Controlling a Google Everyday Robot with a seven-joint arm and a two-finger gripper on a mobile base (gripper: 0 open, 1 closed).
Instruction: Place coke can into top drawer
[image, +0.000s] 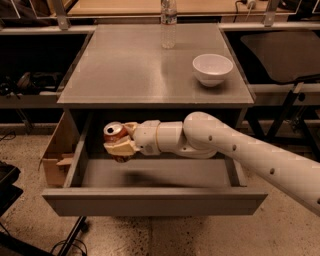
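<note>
The coke can (115, 134) is red-orange with a silver top and stands upright in my gripper (120, 141). The gripper is shut on the can, its cream fingers (119, 148) wrapped around the lower body. It hangs inside the open top drawer (155, 200), over the left part, a little above the drawer's grey floor. My white arm reaches in from the lower right across the drawer.
On the cabinet's flat top (130, 70) stand a clear plastic bottle (169, 22) at the back and a white bowl (212, 69) at the right. A cardboard box (55, 155) sits on the floor left of the drawer. Shelving and cables surround the cabinet.
</note>
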